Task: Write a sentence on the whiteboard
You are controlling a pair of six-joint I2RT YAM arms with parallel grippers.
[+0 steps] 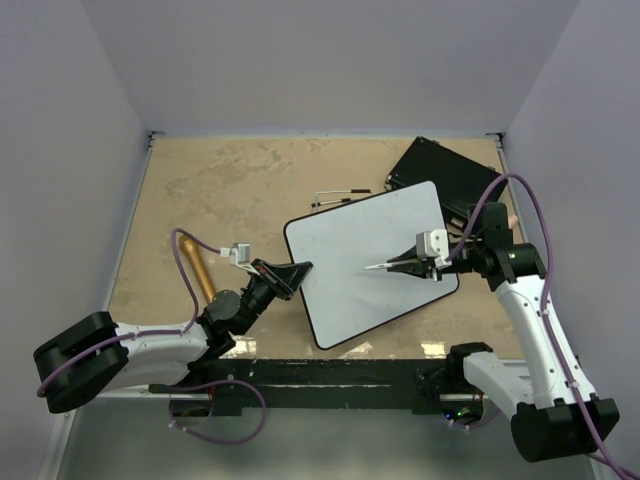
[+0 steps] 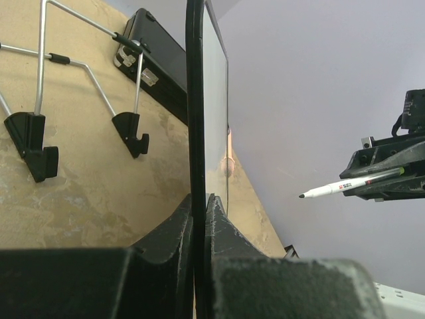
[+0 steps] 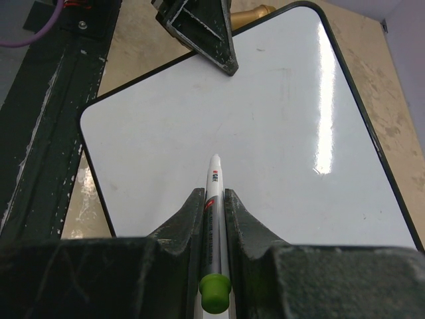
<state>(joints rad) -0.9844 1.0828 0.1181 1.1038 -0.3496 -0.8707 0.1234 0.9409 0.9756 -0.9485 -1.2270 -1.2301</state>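
The whiteboard [image 1: 370, 265] is glossy white with a thin black frame, and its face shows no marks. My left gripper [image 1: 298, 272] is shut on the board's left edge; the left wrist view shows that edge [image 2: 194, 100] clamped between my fingers [image 2: 199, 203]. My right gripper [image 1: 408, 264] is shut on a white marker [image 3: 215, 183] with a green end cap. The marker's tip points at the board's middle [image 3: 265, 100]. From the left wrist, the marker [image 2: 345, 186] stands off the board's face with a clear gap.
A black case [image 1: 450, 175] lies at the back right, partly under the whiteboard's far corner. A wire stand with two black feet [image 2: 33, 143] rests on the tan table behind it. A brass-coloured cylinder [image 1: 195, 265] lies at the left.
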